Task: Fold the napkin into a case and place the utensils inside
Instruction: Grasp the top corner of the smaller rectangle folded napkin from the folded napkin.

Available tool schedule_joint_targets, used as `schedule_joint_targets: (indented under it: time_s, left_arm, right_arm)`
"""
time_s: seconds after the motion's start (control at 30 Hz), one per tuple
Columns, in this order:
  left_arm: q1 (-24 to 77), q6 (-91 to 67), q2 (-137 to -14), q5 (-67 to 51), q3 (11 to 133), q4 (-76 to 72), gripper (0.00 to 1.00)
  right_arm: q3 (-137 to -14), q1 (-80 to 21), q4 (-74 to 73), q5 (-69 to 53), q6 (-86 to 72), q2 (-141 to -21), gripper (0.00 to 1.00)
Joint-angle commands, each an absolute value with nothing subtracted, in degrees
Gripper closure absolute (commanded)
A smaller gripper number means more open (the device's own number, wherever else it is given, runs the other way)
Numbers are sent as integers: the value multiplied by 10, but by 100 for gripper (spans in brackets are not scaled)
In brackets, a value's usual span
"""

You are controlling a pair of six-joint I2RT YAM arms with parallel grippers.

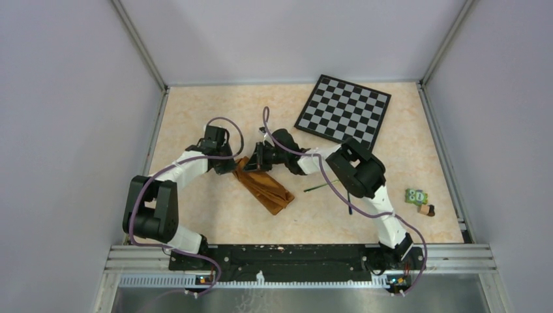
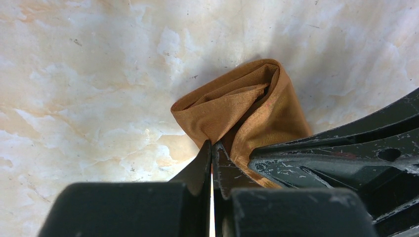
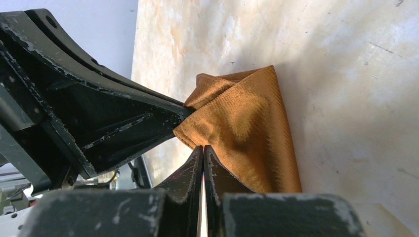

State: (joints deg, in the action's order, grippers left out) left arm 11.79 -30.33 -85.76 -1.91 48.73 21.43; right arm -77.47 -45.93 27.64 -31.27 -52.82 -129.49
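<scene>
Napkin [image 1: 264,186] lies mid-table as a long, narrow folded strip of rust-brown cloth, running diag. from its far-left end, btwn the two grippers, down to its near-right end. Left gripper [image 1: 236,166] meets that far-left end from the left and right gripper [image 1: 255,160] from the right, so both sit at the same end, close together. Left wrist view: left gripper [image 2: 212,145] has fingers pressed together w/ only a hairline slit, tips pinching the napkin [image 2: 237,108] at the near edge of its end; the cloth bunches into an open loop of folds just beyond the tips, and the right gripper's black frame crosses in from the right. Right wrist view: right gripper [image 3: 203,148] likewise squeezed shut, tips nipping the napkin [image 3: 242,128] edge; cloth spreads ahead and to the right of the tips, w/ the other gripper's frame touching it at left. One thin utensil [image 1: 321,186] lies on the table [image 1: 195,104] just right of the strip, partly under the right arm. Checkered board [image 1: 343,109] sits far right, well apart.
</scene>
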Motion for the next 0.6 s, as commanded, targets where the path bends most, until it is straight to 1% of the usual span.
schedule_joint_targets:
  time_s: [0.0, 0.43, 0.57]
  left_arm:
    - [119, -299, -849, -17, 484, 199, 100]
    - [121, -304, -851, -38, 483, 190, 100]
    - [132, -315, -842, -58, 482, 188, 100]
  right_arm:
    - [-802, -462, 303, -321, -532, -1287, 100]
    - [-876, -481, 315, -324, -570, -1388, 100]
    - [-902, -487, 268, -280, -547, -1402, 100]
